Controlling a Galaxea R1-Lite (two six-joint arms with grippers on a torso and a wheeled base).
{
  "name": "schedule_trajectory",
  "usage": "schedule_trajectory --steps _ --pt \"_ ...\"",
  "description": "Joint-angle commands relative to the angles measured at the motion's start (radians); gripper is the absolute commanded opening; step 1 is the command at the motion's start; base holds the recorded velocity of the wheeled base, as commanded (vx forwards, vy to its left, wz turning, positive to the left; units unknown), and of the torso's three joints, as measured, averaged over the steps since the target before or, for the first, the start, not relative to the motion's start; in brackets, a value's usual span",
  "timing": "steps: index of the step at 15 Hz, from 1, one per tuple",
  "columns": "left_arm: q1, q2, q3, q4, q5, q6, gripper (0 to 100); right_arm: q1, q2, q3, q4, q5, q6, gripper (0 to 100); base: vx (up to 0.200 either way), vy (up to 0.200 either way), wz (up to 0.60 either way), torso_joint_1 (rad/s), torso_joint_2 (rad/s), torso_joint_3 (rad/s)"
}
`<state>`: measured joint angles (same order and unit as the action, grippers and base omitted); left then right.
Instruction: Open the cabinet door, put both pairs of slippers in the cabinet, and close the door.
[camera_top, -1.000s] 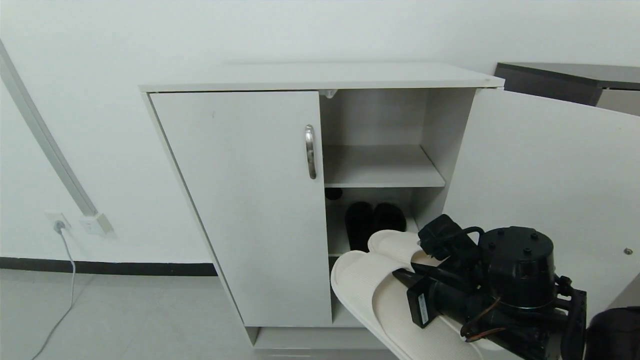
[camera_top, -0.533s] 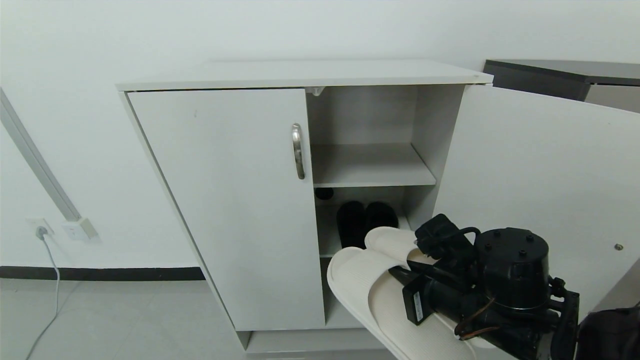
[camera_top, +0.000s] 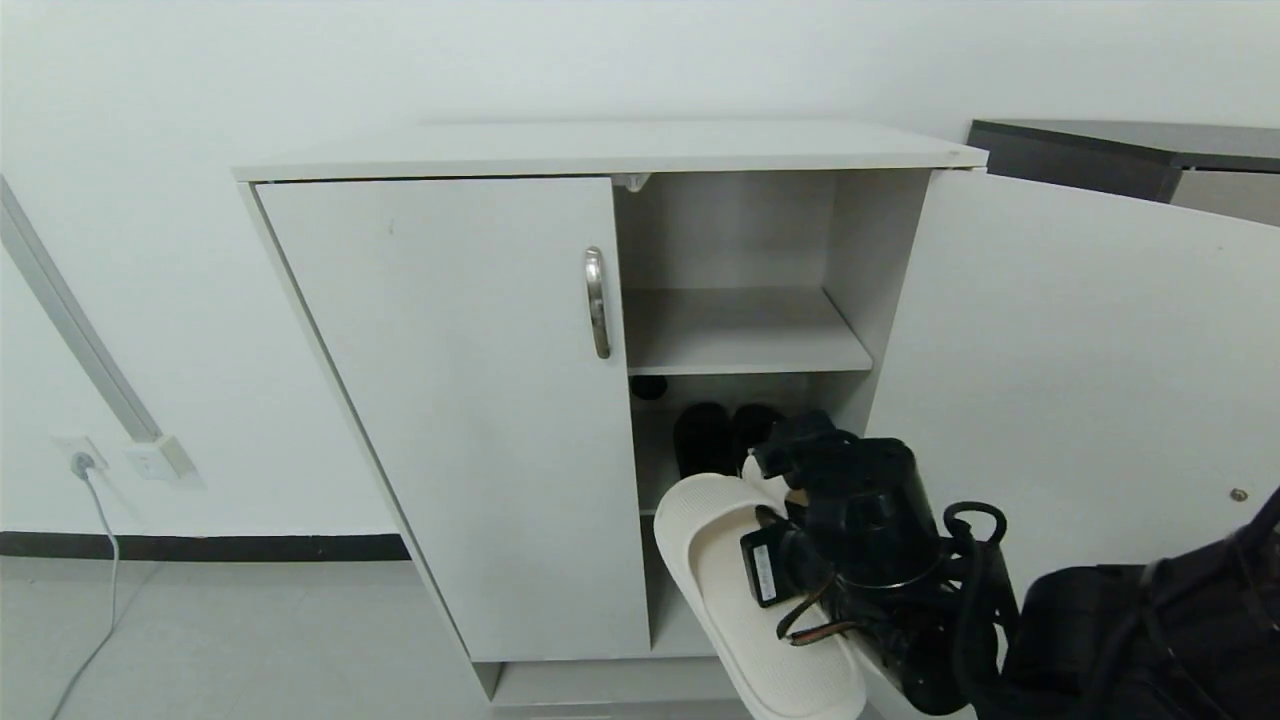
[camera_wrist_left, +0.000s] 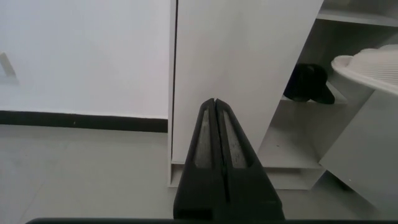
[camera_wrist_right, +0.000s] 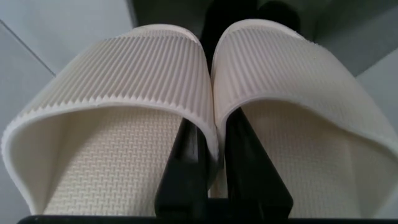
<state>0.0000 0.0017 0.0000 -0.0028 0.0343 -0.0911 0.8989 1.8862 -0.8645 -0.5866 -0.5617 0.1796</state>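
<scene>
- The right end effector (camera_wrist_right: 214, 155) carried the cream slippers (camera_top: 730, 570) forward and leftward, closer to the cabinet's (camera_top: 600, 150) open right half.
- The arm's wrist came to cover one slipper of the pair and part of the black slippers (camera_top: 705, 435) on the lower shelf.

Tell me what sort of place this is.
Probably a home-style entryway, or a mock-up of one: a white shoe cabinet with one door open, black slippers on a shelf inside, and white slippers held in the right gripper.

Wide-open right door (camera_top: 1080, 350); left door (camera_top: 450, 420) shut; black slippers (camera_top: 705, 440) occupy middle shelf (camera_top: 655, 487)
</scene>
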Motion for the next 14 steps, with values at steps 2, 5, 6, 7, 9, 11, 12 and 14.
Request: schedule_trajectory --steps 2,5,6,7,9,11,12,14 --pt "0.0 0.0 0.0 0.0 -0.001 0.002 0 0.051 0.03 -0.349 0.375 -0.17 0.158 0 0.0 0.0 0.0 0.0 0.0 0.0" --pt "0.0 0.0 0.0 0.0 -0.001 -0.003 0 0.049 0.024 -0.43 0.386 -0.199 0.106 0 0.0 0.0 0.0 0.0 0.0 0.0" --pt "0.0 0.0 0.0 -0.002 -0.001 -0.003 0 0.049 0.024 -0.446 0.386 -0.205 0.1 0 0.0 0.0 0.0 0.0 0.0 0.0" --pt "0.0 0.0 0.0 -0.002 -0.001 -0.004 0 0.041 0.024 -0.467 0.383 -0.214 0.084 0 0.0 0.0 0.0 0.0 0.0 0.0" --pt "0.0 0.0 0.0 -0.002 -0.001 -0.004 0 0.021 0.024 -0.467 0.337 -0.219 0.054 0 0.0 0.0 0.0 0.0 0.0 0.0" --pt "0.0 0.0 0.0 -0.002 -0.001 -0.004 0 0.014 0.017 -0.456 0.281 -0.219 0.012 0 0.0 0.0 0.0 0.0 0.0 0.0" --pt "0.0 0.0 0.0 0.0 -0.001 -0.004 0 0.014 0.017 -0.45 0.271 -0.219 0.006 0 0.0 0.0 0.0 0.0 0.0 0.0" --pt "0.0 0.0 0.0 0.0 0.001 -0.004 0 0.0 0.024 -0.427 0.26 -0.219 0.015 0 0.0 0.0 0.0 0.0 0.0 0.0"
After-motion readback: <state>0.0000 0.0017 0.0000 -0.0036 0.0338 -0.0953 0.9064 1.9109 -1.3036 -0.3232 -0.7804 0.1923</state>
